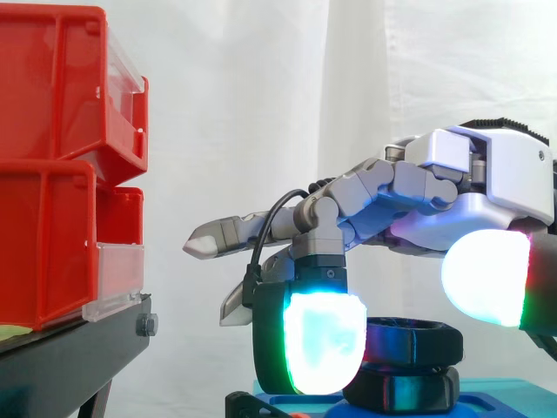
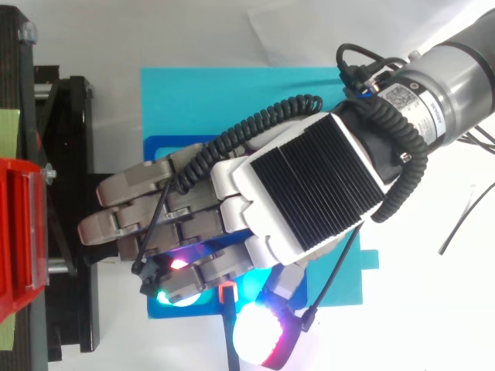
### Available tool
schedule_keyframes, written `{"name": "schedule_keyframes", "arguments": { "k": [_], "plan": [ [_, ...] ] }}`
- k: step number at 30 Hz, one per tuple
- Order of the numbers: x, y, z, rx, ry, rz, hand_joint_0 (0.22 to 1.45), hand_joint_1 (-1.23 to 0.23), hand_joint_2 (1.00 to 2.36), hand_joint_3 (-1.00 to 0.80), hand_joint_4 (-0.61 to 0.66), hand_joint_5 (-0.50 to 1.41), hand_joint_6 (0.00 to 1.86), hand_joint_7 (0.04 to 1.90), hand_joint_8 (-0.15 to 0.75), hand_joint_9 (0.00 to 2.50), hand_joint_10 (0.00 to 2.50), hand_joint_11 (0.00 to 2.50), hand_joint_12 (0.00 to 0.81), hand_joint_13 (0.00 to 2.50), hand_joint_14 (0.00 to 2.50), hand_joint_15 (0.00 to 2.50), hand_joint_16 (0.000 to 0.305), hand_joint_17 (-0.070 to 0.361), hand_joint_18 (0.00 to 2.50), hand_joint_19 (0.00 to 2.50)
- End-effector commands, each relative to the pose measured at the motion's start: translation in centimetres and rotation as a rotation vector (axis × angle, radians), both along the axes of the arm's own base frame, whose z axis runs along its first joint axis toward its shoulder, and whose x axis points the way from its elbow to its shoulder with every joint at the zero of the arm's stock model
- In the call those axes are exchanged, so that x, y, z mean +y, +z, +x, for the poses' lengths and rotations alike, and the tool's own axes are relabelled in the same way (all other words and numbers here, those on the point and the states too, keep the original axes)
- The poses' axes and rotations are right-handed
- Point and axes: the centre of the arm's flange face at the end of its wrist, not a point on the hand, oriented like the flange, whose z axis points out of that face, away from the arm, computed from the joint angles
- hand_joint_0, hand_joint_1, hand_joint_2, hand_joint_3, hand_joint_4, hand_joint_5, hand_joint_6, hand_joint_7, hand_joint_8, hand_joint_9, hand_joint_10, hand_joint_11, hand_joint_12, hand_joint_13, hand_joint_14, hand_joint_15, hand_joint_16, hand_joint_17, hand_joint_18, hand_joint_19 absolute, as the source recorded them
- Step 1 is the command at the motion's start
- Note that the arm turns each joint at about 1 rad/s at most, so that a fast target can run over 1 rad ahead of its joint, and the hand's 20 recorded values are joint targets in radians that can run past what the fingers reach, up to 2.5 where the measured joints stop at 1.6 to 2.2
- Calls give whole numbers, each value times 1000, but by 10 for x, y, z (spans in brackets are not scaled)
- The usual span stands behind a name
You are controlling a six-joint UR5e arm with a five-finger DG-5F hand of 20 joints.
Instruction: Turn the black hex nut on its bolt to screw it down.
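One finger is curled straight down, its cyan-white pad near the left side of the black hex nut. The thumb, glowing white, sits at the nut's upper right edge, but the two hold nothing between them. The other fingers reach out nearly straight and close together above it, touching nothing. All belong to the one hand, which in the top view covers the nut from above. The single nut sits on top of a second black ring-shaped piece, making two black pieces stacked. They stand on one dark blue base, which lies on one cyan sheet. Well apart to the left, two red bins are stacked one above the other on one black stand.
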Motion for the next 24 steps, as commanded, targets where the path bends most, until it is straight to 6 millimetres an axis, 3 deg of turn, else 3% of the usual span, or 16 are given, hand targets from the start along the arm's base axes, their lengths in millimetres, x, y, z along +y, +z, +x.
{"name": "schedule_keyframes", "arguments": {
  "k": [1,24],
  "plan": [
    [-3,1,-1,-2,8,-3,525,-322,1000,-500,299,-115,809,971,317,645,6,265,347,297,2,71,48,109,225,195],
    [-22,2,-2,-25,-5,-5,525,-311,1000,-500,293,-112,790,973,320,648,6,258,347,303,2,68,49,110,238,201]
  ]
}}
